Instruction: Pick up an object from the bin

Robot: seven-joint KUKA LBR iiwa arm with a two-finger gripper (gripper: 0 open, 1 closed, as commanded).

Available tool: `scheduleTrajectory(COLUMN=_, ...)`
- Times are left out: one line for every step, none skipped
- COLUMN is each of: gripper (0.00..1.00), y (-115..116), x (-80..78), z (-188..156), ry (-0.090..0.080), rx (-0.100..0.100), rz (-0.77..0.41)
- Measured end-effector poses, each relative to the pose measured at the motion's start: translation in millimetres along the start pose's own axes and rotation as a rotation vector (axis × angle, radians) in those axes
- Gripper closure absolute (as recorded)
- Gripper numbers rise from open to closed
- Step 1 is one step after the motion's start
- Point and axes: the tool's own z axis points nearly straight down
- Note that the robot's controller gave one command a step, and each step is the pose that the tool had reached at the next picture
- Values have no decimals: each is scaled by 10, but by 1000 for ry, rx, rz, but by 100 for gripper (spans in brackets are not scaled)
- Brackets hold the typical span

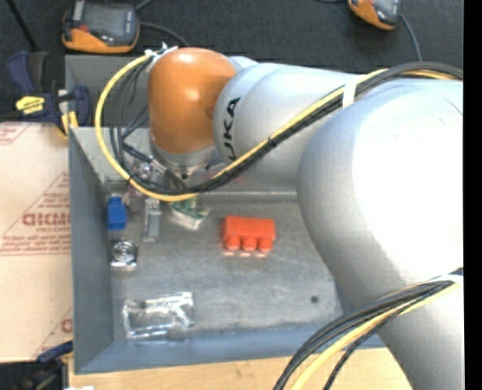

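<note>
Where the arm ends: gripper (pixel 151 214), below the rounded orange wrist cover (pixel 184 96), low in the far-left part of the bin, close to the back wall.
Grip state: cannot be told; the wrist hides whether it is spread or closed, and nothing can be seen held in it.
Left neighbour: small blue plastic block (pixel 115 214), just beside the gripper; contact cannot be told.
Right neighbour: small green-and-white crumpled item (pixel 188 212), just beside the gripper, partly under the wrist.
Nearer side: round silver metal piece (pixel 123 254), near the left wall.
Mid-floor: orange rectangular plastic block (pixel 247 236), three lobes along its near edge, apart from the gripper.
Near-left corner: clear crumpled plastic bag (pixel 158 314), well apart.
Container: grey metal bin (pixel 249 299).
</note>
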Motion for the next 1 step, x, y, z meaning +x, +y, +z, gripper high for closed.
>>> scheduleTrajectory(gripper=0, y=-695, x=94, z=588, ry=-3, rx=2, rz=137)
